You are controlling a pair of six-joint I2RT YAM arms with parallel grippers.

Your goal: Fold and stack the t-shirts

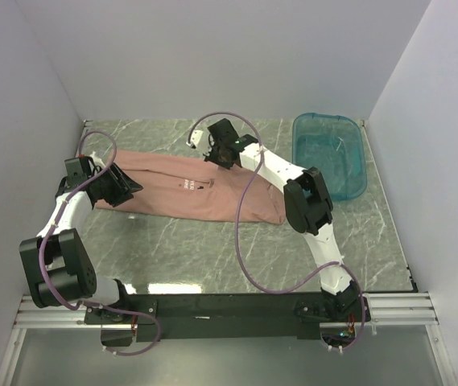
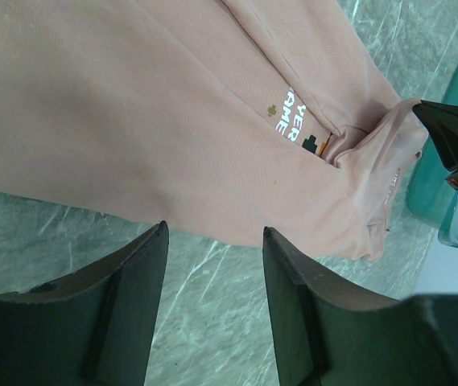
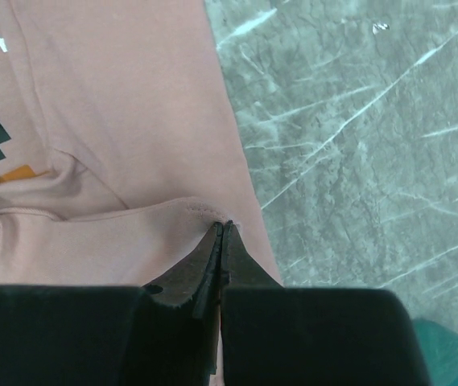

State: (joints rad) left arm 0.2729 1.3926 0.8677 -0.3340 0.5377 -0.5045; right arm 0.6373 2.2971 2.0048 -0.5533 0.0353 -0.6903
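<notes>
1. Right gripper point(image 3: 224, 227): bottom centre of the right wrist view, jaws pressed together on a small raised fold at the edge of the t-shirt point(image 3: 116, 104).

2. Left gripper point(image 2: 212, 301): bottom of the left wrist view, jaws apart with nothing between them, poised over the shirt's border. Bare table point(image 1: 212, 257) shows in the gap.

3. T-shirt: salmon pink, lying lengthways across the middle of the top view, print facing up.

4. Step, as we judge it: the start of a fold, with one edge pinched and the other side not yet taken. Next, we think, the left jaws must drop and close on cloth so both sides lift together.

5. Room: open marble lies lower in the top view. The teal tub point(image 1: 331, 154) sits upper right, near the shirt's right end. Walls close in at left, top and right.
</notes>
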